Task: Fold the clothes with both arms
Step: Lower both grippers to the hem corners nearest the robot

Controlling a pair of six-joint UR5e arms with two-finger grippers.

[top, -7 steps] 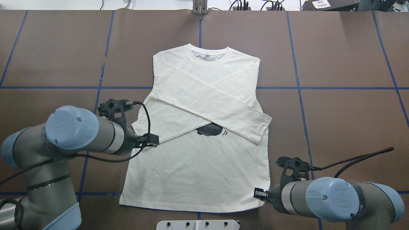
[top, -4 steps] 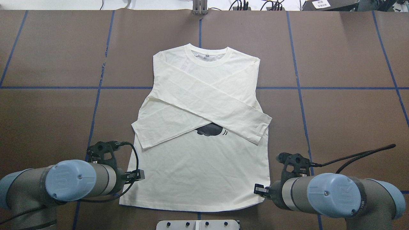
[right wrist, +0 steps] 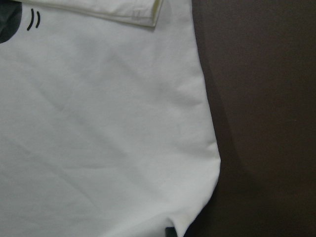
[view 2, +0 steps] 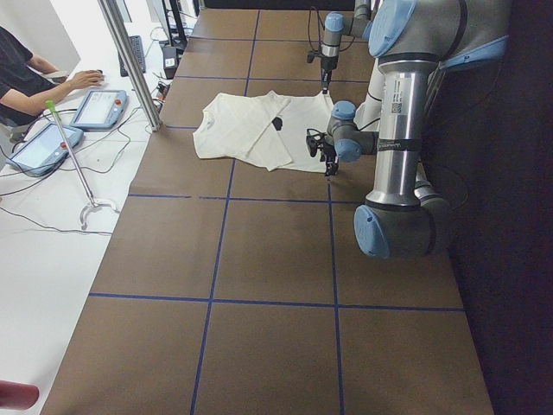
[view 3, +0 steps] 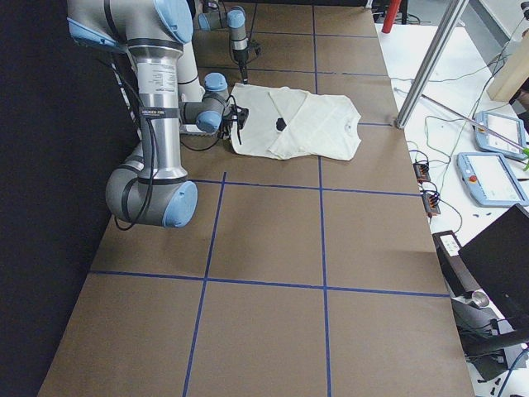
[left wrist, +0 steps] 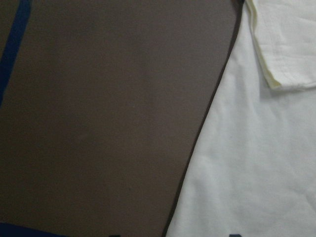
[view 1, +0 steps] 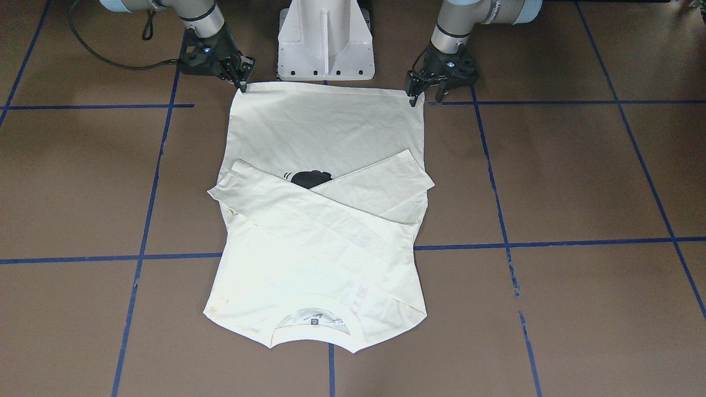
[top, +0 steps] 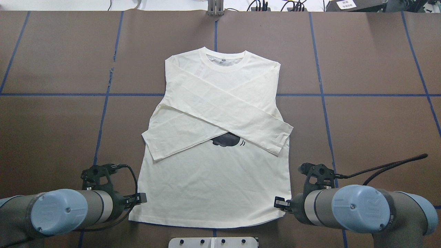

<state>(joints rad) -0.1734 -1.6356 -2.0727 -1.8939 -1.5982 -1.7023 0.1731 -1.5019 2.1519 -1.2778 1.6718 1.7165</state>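
Observation:
The cream long-sleeved shirt (top: 213, 186) lies flat on the brown table, collar away from me. Both sleeves are crossed over its chest, and part of a black print (top: 225, 140) shows below them. My left gripper (view 1: 426, 98) is open at the shirt's (view 1: 325, 127) hem corner on my left, its fingers spread beside the edge. My right gripper (view 1: 242, 84) is shut on the opposite hem corner, where the cloth (right wrist: 98, 123) puckers toward a dark fingertip. The left wrist view shows the shirt's side edge (left wrist: 256, 163) and a sleeve cuff.
The white pedestal base (view 1: 325, 44) stands just behind the hem. Blue tape lines (top: 103, 113) cross the table. A black cable (top: 389, 170) trails from the right arm. A seated person (view 2: 26, 78) and tablets are at a side table, beside a metal pole (view 2: 130, 60).
My left arm has drawn back from the sleeve cuff toward me, down to the hem corner on my left. The right arm has barely moved. The shirt lies as before.

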